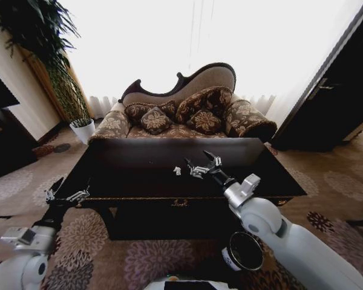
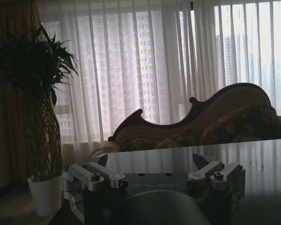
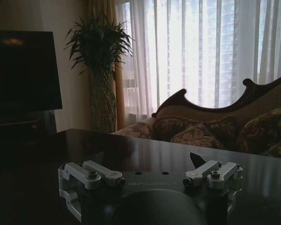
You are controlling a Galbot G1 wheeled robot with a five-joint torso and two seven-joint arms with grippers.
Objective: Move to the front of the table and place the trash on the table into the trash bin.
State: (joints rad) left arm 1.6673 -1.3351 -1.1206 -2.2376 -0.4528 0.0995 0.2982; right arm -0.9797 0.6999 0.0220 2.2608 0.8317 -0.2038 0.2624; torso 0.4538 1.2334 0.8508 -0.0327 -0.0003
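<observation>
Head cam: R gripper (image 1: 201,164) over table (image 1: 139,181) mid-top, fingers spread wide, nothing between them. 1 small white trash (image 1: 177,171) scrap on tabletop just beside R fingertips, on robot's left of them; contact can't tell. L gripper (image 1: 65,194) at table's front-left edge, fingers spread, nothing held. Trash bin (image 1: 242,251) on carpet in front of table, below R arm. Sofa (image 1: 187,115) behind table.
</observation>
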